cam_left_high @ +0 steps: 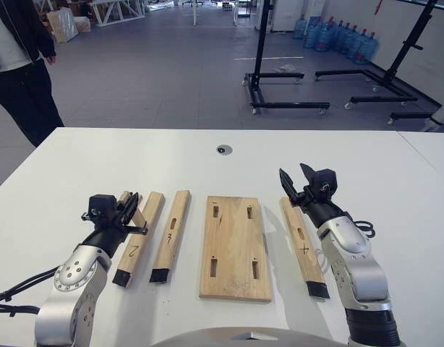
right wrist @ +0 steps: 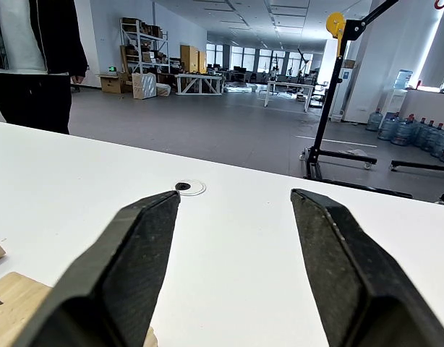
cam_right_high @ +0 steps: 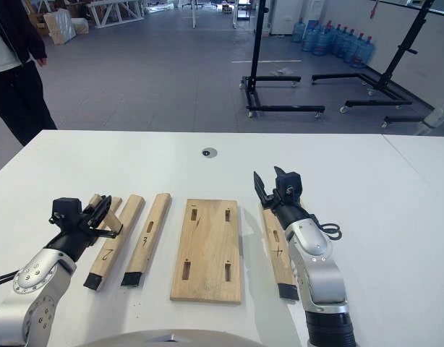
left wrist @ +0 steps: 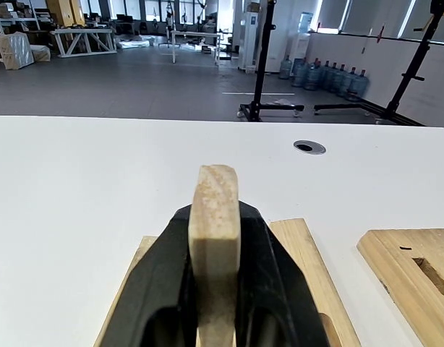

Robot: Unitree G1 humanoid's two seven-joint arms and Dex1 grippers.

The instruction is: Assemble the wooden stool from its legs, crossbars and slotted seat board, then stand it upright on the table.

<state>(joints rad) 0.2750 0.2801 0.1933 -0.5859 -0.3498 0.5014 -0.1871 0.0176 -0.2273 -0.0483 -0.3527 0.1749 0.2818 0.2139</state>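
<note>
Left pincer (cam_left_high: 131, 213) is clenching a short pale wooden bar (left wrist: 215, 217), probably a crossbar. It is holding it low over the white table (cam_left_high: 99, 159) on its own side, right by the outer black-tipped wooden leg (cam_left_high: 139, 237) and the inner black-tipped wooden leg (cam_left_high: 171, 235). Right pincer (cam_left_high: 294, 177) is hanging released, jaws spread wide, over the far end of the third black-tipped wooden leg (cam_left_high: 303, 246). That leg is lying just right of the flat rectangular wooden seat board (cam_left_high: 235, 248), which is sitting mid-table.

I'm reading the step as seating that bar into a leg's slot. Doing it well is looking like this: squaring the bar's free end to the slot, pushing straight in without rocking, and bringing the idle right pincer across to pin the leg so it is not sliding away.

As for holders, no tray or box is carrying the parts. The board's four slots are showing open, nothing seated in any, and the legs' visible slots are likewise unfilled.
</note>
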